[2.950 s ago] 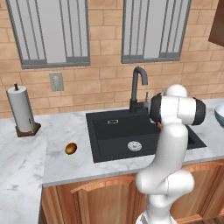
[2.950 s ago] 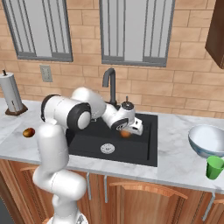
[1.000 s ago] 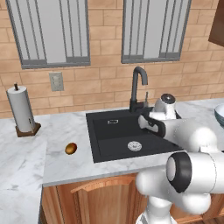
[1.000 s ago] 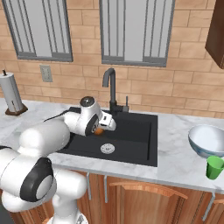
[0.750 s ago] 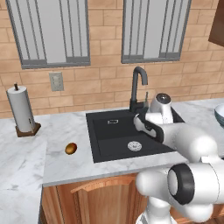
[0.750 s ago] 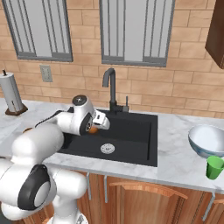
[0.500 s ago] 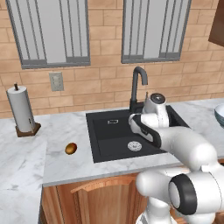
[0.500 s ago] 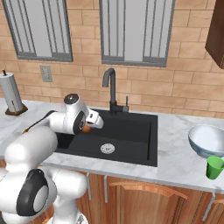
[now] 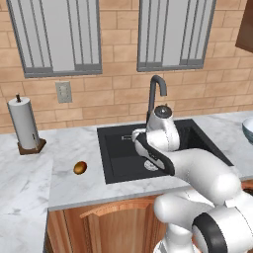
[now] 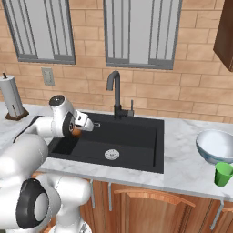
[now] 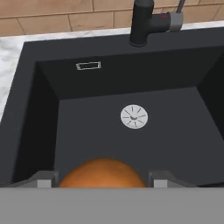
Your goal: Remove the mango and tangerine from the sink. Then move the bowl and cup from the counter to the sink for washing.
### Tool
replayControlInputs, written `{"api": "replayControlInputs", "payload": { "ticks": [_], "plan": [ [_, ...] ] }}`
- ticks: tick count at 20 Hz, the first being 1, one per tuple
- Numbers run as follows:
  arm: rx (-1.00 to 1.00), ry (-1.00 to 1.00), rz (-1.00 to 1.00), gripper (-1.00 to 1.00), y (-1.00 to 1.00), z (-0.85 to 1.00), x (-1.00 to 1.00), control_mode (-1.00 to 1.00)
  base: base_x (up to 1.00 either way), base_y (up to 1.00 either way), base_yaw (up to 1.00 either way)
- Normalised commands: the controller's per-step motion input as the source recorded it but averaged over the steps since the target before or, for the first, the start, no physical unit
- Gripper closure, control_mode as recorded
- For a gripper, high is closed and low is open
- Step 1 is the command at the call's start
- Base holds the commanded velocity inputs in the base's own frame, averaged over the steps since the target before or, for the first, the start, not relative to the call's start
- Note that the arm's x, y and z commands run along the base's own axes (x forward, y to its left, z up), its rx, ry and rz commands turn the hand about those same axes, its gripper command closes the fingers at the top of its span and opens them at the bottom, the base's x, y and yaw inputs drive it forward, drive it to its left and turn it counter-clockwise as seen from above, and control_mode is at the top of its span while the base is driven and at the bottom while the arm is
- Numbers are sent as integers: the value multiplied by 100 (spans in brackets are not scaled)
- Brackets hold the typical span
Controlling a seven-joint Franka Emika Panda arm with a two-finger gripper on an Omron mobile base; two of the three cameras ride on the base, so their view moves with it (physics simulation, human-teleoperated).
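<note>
gripper (image 11: 103,183): closed on the tangerine (image 11: 103,174), held over the left part of the sink (image 10: 136,150)
mango (image 9: 80,168): lying on the counter (image 9: 74,185) left of the sink
bowl (image 10: 216,145): on the counter, far right of the sink
cup (image 10: 223,174): green, just in front of the bowl
drain (image 11: 134,116): on the sink floor

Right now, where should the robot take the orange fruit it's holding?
Probably leftward, out over the counter, then set it down. The gripper holds the tangerine above the sink, near its left wall, and the mango already lies on that marble.
</note>
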Motion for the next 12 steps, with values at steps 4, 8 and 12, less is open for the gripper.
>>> {"api": "replayControlInputs", "payload": {
  "ticks": [4, 8, 12],
  "plan": [
    [0, 0, 0, 100, 54, 17, -3, -100, 0, 0, 0],
    [0, 0, 0, 100, 52, 15, -4, -100, 0, 0, 0],
    [0, 0, 1, 100, 50, 12, -3, -100, 0, 0, 0]
  ]
}}
